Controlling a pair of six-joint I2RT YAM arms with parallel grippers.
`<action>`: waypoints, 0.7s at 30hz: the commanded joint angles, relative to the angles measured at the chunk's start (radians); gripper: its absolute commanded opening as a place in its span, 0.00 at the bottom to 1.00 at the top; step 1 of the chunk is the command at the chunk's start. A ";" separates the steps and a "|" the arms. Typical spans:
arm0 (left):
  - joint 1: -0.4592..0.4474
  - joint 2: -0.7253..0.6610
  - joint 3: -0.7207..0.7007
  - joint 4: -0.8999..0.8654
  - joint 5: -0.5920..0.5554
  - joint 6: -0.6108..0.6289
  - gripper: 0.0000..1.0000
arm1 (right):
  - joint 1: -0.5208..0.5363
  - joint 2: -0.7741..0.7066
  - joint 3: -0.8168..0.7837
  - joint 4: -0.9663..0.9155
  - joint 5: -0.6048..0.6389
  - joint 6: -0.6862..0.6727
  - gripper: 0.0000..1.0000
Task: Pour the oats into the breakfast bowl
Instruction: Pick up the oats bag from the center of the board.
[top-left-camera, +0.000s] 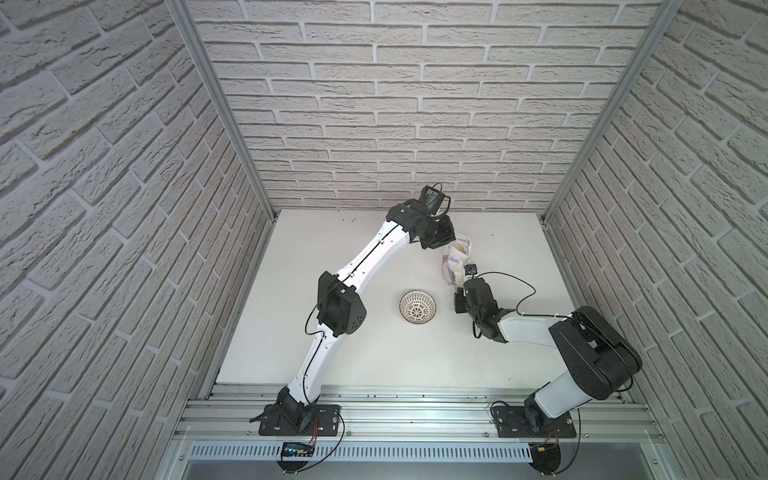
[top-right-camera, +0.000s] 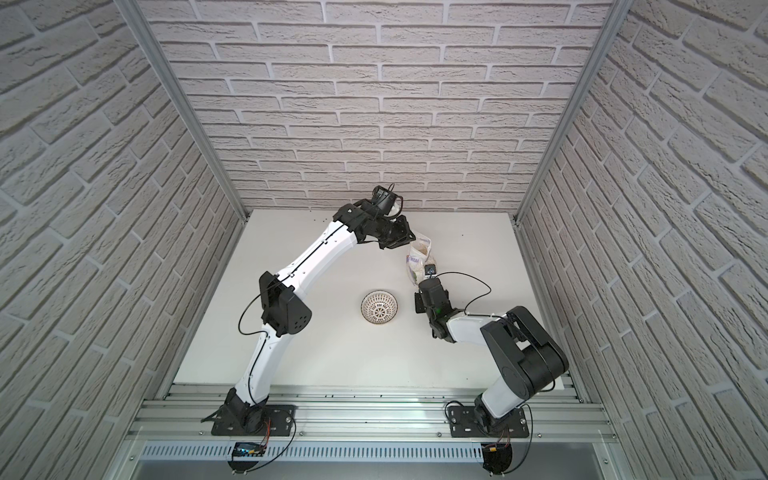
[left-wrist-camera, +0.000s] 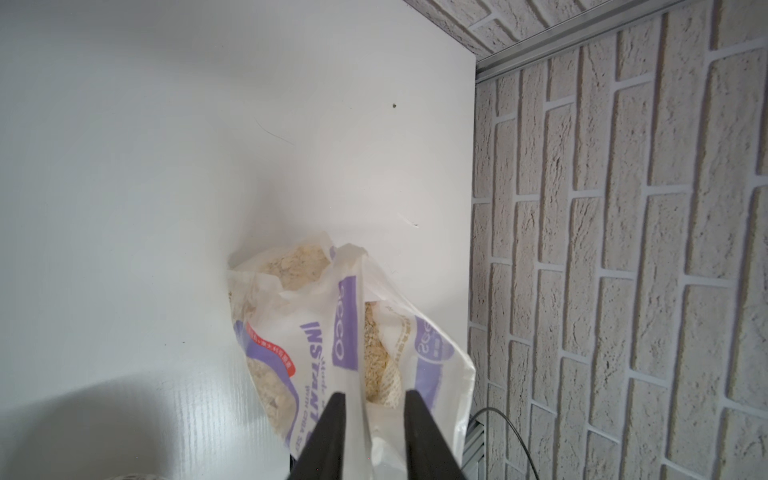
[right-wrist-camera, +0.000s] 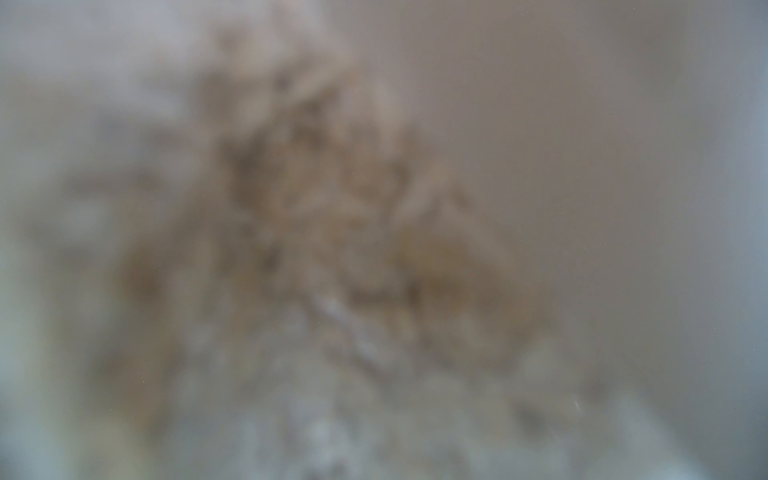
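Observation:
The oats bag (top-left-camera: 455, 259) (top-right-camera: 417, 259), clear and white plastic with purple print, stands tilted at the back right of the table. My left gripper (top-left-camera: 451, 244) (left-wrist-camera: 376, 411) is at the bag's open top. Its two black fingers (left-wrist-camera: 334, 419) stand apart, with a loose fold of the bag (left-wrist-camera: 316, 332) between them. Oats (left-wrist-camera: 376, 353) show inside the mouth. My right gripper (top-left-camera: 457, 287) is closed on the bag's lower end, its fingertips hidden under the wrist. The right wrist view is filled by a blur of oats (right-wrist-camera: 332, 208). The patterned breakfast bowl (top-left-camera: 418, 306) (top-right-camera: 379, 306) sits empty, left of the right gripper.
The brick side wall (left-wrist-camera: 623, 249) and the table's (top-left-camera: 353, 353) right edge run well away from the bag. A black cable (top-left-camera: 511, 286) loops off the right wrist. Aluminium rails (top-left-camera: 415, 399) carry both arm bases along the front.

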 joint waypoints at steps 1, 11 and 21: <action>0.010 -0.075 0.004 0.008 0.000 0.048 0.36 | 0.008 -0.054 0.047 -0.008 0.033 -0.030 0.04; 0.036 -0.167 -0.095 0.013 -0.077 0.112 0.39 | 0.015 -0.164 0.046 -0.070 0.028 -0.082 0.03; 0.058 -0.195 -0.124 0.003 -0.104 0.140 0.38 | 0.017 -0.281 -0.012 -0.091 0.022 -0.132 0.03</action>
